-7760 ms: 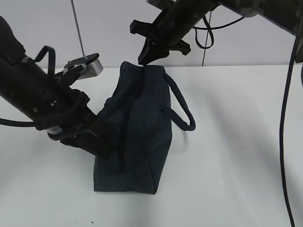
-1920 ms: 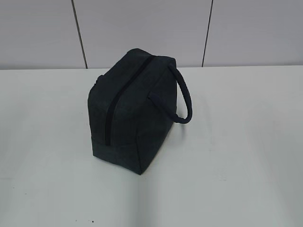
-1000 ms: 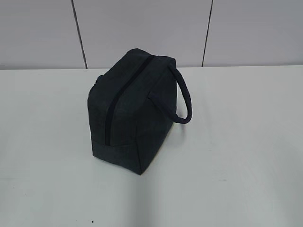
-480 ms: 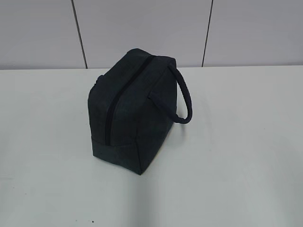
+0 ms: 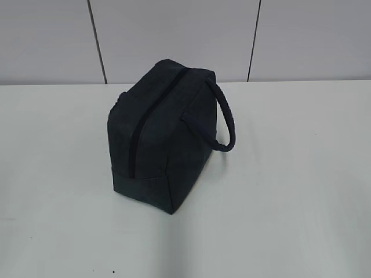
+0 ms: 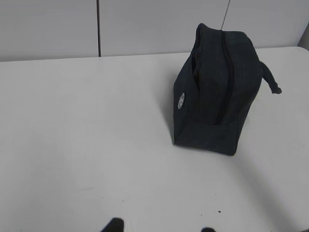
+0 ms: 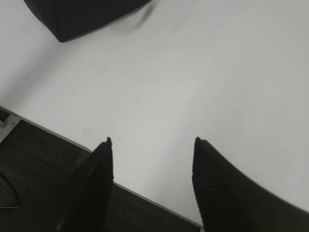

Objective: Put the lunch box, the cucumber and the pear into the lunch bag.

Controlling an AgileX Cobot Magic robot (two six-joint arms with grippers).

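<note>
Lunch bag (image 5: pixel 165 133) stands zipped on the desk (image 5: pixel 290 191), well ahead of both claws. Right claw (image 7: pixel 152 145) hangs apart and empty over the desk edge; the left claw (image 6: pixel 159 228) shows only its tips, also apart, likely parked after packing.

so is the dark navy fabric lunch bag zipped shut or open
Shut. The dark navy fabric lunch bag stands upright on the white table, and its top zipper runs as one closed line, with no silvery lining visible.

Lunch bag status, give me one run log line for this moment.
lunch bag: zipped, upright on table | left hand: open, empty | right hand: open, empty
</note>
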